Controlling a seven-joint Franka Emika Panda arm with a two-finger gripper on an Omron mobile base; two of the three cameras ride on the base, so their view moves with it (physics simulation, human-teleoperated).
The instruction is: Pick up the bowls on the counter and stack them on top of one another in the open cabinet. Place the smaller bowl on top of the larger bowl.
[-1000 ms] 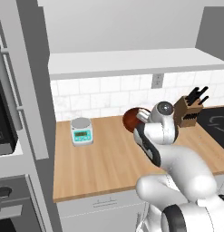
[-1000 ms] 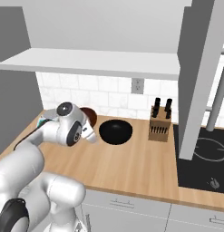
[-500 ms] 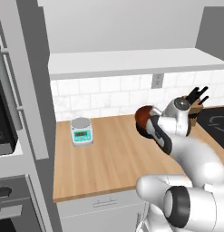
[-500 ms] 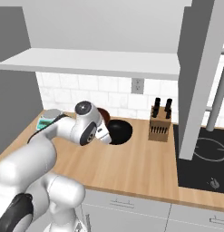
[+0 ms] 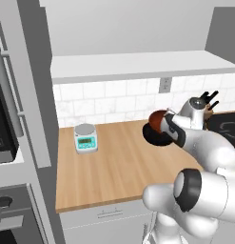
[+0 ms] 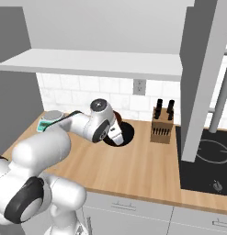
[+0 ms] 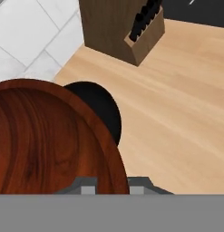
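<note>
A simulated kitchen: a light butcher-block counter (image 5: 114,167) runs under a white tile backsplash (image 5: 114,102), with the open cabinet's flat white bottom shelf (image 5: 138,66) overhead and a grey oven column (image 5: 24,119) at nine o'clock in the left base view. A teal-and-white kitchen scale (image 5: 85,138) sits toward the back of the counter, at about ten o'clock from the worktop's middle. A wooden knife block (image 6: 161,125) with dark handles stands near the wall at the counter's right end, just beside the black cooktop (image 6: 207,158).

The gripper (image 5: 167,126) is clamped on the rim of the reddish-brown bowl (image 5: 158,120), its jaws close together with the rim between them. In the hand view the rim of that bowl (image 7: 45,140) passes between the two finger tips (image 7: 88,188) at the bottom edge, and its wood-grain inside spreads across the left. The brown bowl is lifted off the worktop and tilted, hanging just above the black bowl (image 5: 154,138), which rests on the counter below and slightly to five o'clock of it. In the hand view the black bowl (image 7: 102,108) peeks out past the brown rim at one o'clock. From the right base view the black bowl (image 6: 126,135) shows at four o'clock of the wrist, well left of the knife block.
</note>
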